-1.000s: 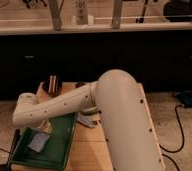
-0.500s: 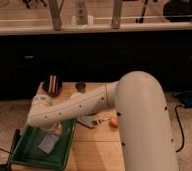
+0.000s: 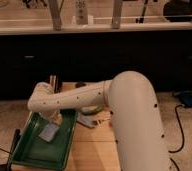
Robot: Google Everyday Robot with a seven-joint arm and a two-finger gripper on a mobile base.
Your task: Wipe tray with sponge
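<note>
The tray [image 3: 24, 152] sits on the wooden surface [image 3: 94, 152], and the sponge [image 3: 49, 132] is held by the gripper over it, in the tray's far half and roughly midway between the long rims. The gripper [image 3: 55, 120] hangs over that same far half, closer to the far rim than the sponge is. From the gripper, the sponge therefore lies just toward the tray's near end. The sponge's long axis runs on a diagonal over the tray floor. The gripper is closed on the sponge. The white arm [image 3: 74, 99] stretches low across the tray's far end, bends at a rounded joint, then drops the wrist steeply down into the tray. My read: the next move is a small shift to the left, with the sponge held.
</note>
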